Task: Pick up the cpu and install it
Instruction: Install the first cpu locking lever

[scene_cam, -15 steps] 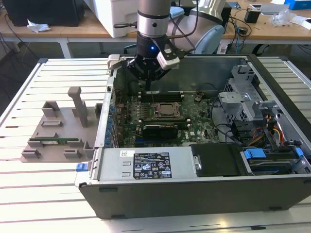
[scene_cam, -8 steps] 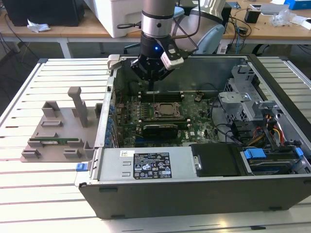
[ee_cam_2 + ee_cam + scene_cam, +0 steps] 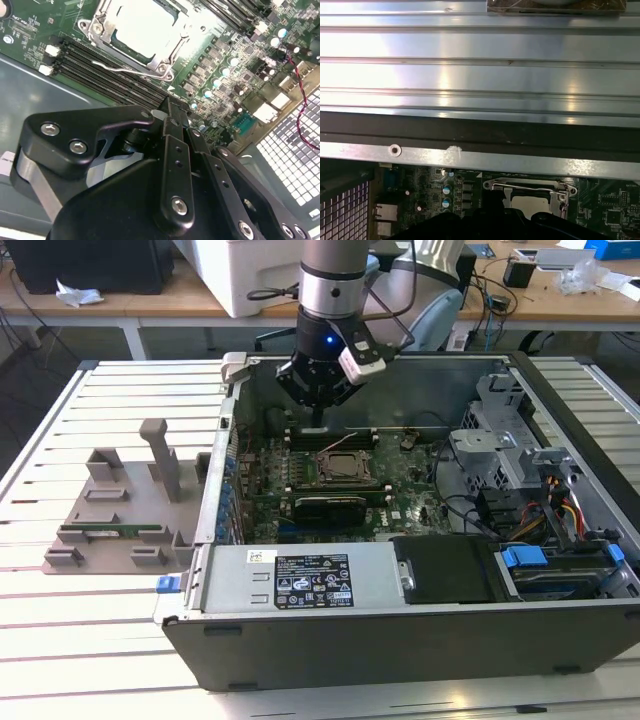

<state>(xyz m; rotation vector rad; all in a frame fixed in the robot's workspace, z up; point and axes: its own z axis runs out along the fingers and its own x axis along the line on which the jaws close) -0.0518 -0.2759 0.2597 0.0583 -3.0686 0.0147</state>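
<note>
Slatted metal tabletop [image 3: 90, 640] carries an opened computer case [image 3: 420, 630], with cluttered wooden benches behind. Left of the case in the exterior view stands a grey plastic fixture tray [image 3: 120, 510] with upright posts, well apart from the arm. Inside the case lies the green motherboard [image 3: 400, 505]; a power supply [image 3: 310, 580] sits along the near wall, and drive cages with blue tabs [image 3: 520, 558] and bundled cables crowd the exterior view's right.

The cpu [image 3: 142, 27] lies flat in the socket frame [image 3: 345, 468], its pale metal top facing upward; being square, it shows no long axis, and its edges run parallel to the frame. In the second wrist view the frame surrounds it, and a thin wire lever [image 3: 125, 70] crosses just beside the memory slots [image 3: 105, 75]. The first wrist view shows the chip [image 3: 532, 204] partly hidden behind the frame.

The gripper [image 3: 318, 412] hovers above the board's far edge, beyond the socket, fingers [image 3: 175, 150] pressed together, holding nothing.
</note>
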